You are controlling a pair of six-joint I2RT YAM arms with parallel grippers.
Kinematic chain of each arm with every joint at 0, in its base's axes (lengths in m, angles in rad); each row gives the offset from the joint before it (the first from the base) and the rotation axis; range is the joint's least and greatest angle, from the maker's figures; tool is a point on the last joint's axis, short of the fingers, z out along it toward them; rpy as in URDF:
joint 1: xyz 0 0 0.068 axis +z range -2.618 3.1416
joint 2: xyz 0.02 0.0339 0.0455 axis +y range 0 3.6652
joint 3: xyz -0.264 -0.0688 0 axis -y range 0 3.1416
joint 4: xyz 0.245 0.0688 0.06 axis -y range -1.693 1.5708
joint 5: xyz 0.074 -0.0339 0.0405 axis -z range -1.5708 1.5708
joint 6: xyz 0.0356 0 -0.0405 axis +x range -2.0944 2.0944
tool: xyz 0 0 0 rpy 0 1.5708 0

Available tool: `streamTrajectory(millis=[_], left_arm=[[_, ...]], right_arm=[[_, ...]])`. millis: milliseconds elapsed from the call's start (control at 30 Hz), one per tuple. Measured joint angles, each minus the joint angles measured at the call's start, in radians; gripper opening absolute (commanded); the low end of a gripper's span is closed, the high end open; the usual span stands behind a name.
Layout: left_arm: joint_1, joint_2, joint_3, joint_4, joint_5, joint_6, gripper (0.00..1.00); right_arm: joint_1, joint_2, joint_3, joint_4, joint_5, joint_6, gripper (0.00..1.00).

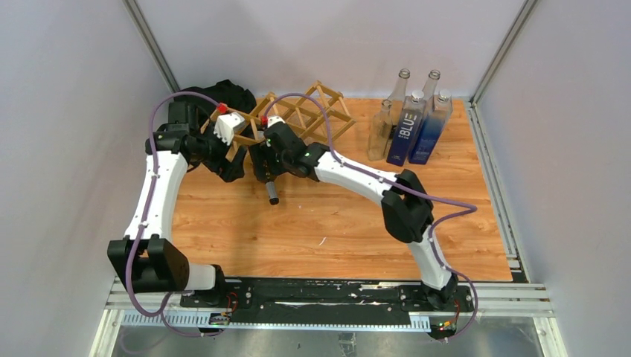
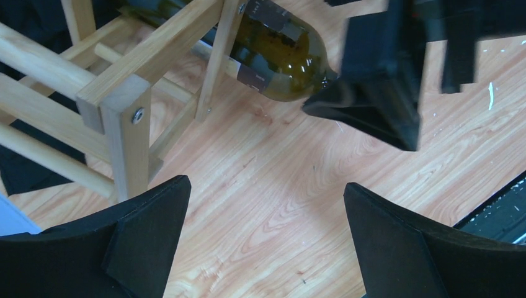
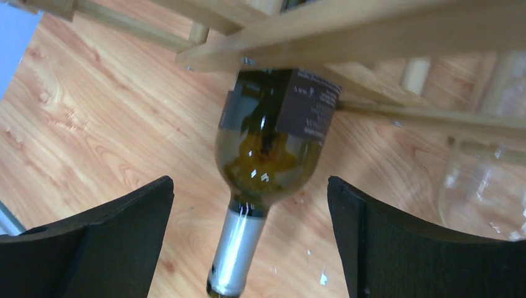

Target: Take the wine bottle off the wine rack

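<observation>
The fingers (image 3: 111, 242) of the right gripper (image 3: 249, 186) are spread wide on either side of the wine bottle (image 3: 267, 155), with no contact seen. The left gripper (image 2: 267, 185) is likewise held wide and empty, over the table (image 1: 327, 223) beside the wine rack (image 1: 312, 111). One rack, two racked bottles and five standing bottles (image 1: 408, 130) are counted. One racked bottle is olive-green, dark-labelled and silver-necked, lodged in a lower cell with its neck pointing outward.

Bright, even light from overhead fills the top view. The arms (image 1: 156, 193) throw only faint, soft shadows on the table (image 1: 335, 223). Both wrist views look cooler. In the right one the bottle (image 3: 273, 155) carries small amber glints and a sheen on its neck foil, while the rack (image 3: 372, 25) slats above it are blurred. The left view is sharp on the wood grain and softer at its near edges.
</observation>
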Motion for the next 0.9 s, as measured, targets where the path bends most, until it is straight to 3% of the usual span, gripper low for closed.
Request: streamTrajectory(millis=[333, 533, 900], left_arm=[[0.0, 0.032, -0.033, 0.051, 0.042, 0.026, 1.0], [0.0, 0.053, -0.033, 0.072, 0.06, 0.027, 1.0], [0.001, 0.061, -0.046, 0.078, 0.061, 0.039, 0.99]], right_arm=[[-0.008, 0.171, 0.166, -0.039, -0.018, -0.004, 0.97], [-0.021, 0.216, 0.229, -0.033, -0.054, -0.005, 0.88], [-0.025, 0.222, 0.212, 0.024, -0.074, 0.008, 0.85]])
